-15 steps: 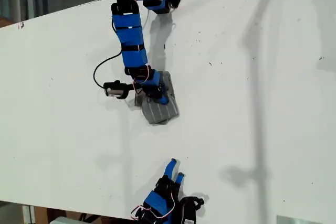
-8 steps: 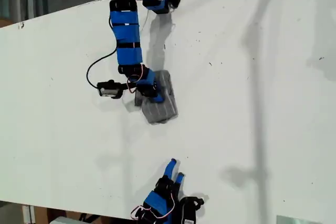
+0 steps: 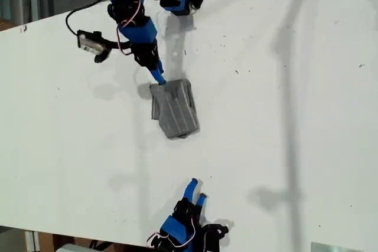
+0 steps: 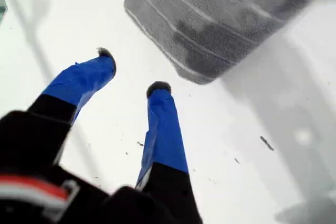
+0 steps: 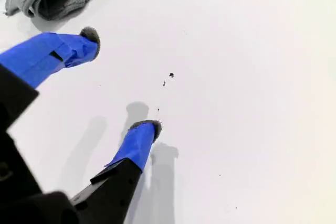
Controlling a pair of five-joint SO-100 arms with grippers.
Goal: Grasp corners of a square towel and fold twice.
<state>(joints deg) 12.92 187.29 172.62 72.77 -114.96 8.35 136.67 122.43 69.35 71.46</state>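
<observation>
Lying as a compact folded packet on the white table (image 3: 283,116), the square towel (image 3: 174,109) sits a little toward ten o'clock from the middle of the exterior view. My second gripper (image 3: 158,78) hovers at the packet's eleven o'clock corner (image 3: 155,88), its fingers spread and holding nothing. Its wrist view shows the stacked fold edges just beside one fingertip (image 5: 90,35). My first gripper (image 3: 196,190) rests well apart at the packet's six o'clock, also spread and empty, looking toward a rounded tip (image 4: 197,80) of the cloth.

I judge the cloth light, soft and limp. It will sag and slide on the smooth tabletop rather than hold its shape, and the layers could peel apart. Any further hold should pinch all the layers together at a corner, low against the table.
</observation>
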